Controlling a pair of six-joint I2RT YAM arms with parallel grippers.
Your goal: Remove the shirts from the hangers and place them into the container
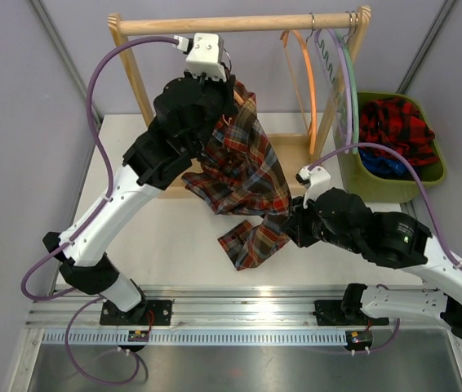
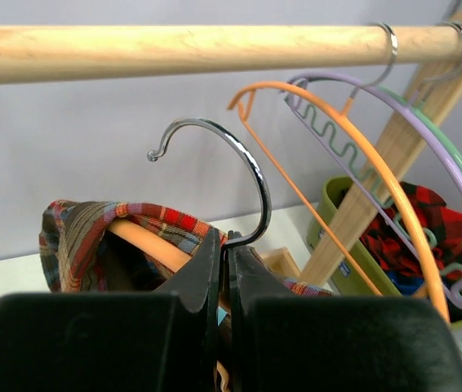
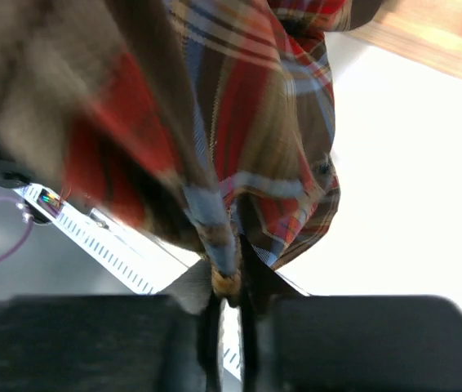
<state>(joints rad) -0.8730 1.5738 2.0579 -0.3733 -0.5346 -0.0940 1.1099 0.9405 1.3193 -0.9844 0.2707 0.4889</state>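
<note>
The brown, navy and orange-red tartan shirt (image 1: pixel 247 171) hangs on a pale orange hanger (image 2: pixel 145 243), held clear of the wooden rail (image 1: pixel 239 24). My left gripper (image 1: pixel 231 91) is shut on that hanger's metal hook (image 2: pixel 251 171), pinching its stem between the fingertips (image 2: pixel 224 245). My right gripper (image 1: pixel 286 220) is shut on a fold of the shirt's sleeve, with cloth bunched between the jaws (image 3: pixel 229 294). One sleeve end lies on the table (image 1: pixel 247 241). The olive-green container (image 1: pixel 437 151) at the right holds the red-and-black shirt (image 1: pixel 394 122).
An orange hanger (image 1: pixel 308 82) and lilac and green hangers (image 1: pixel 347 82) hang bare on the rail at the rack's right end. The rack's wooden tray (image 1: pixel 290 147) lies behind the shirt. A blue shirt (image 1: pixel 382 163) shows in the container. A metal rail (image 1: pixel 239 310) runs along the near edge.
</note>
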